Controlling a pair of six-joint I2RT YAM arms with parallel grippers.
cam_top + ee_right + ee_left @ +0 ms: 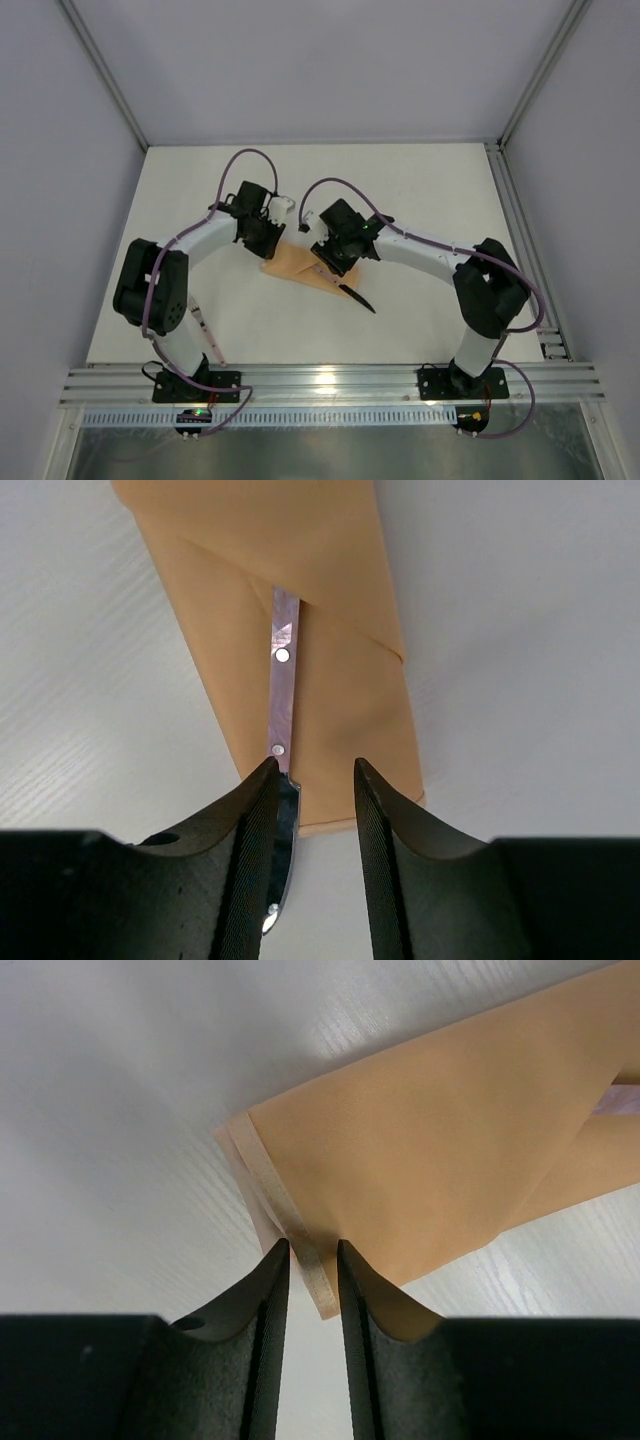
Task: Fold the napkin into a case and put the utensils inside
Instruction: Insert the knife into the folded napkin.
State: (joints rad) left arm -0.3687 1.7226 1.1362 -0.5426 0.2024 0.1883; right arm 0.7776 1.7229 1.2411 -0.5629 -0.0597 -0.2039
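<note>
Fingers of the left gripper [312, 1248] are seen parted by a narrow gap, with nothing clamped. The pale folded edge of the case [420, 1150] runs down into that gap at the lower middle of the left wrist view, and whether it is touched cannot be told. The 2 fingers of the right gripper [316, 765] are likewise seen apart and unclenched. The knife [284, 680] passes just beside the finger at the lower left of the right wrist view.

The case is laid flat on the table [430, 190] as a narrow peach-orange fold. It is set aslant at the middle of the top view, between the 2 grippers. The upper end of the knife's riveted handle is hidden under a diagonal flap of the cloth, while the blade is shown past the lower end of the case. In the top view the blade is seen as a dark sliver at the lower right end of the cloth.

A white wood-grain surface is shown by the table. Purple cables [345, 182] are looped above the 2 grippers.
</note>
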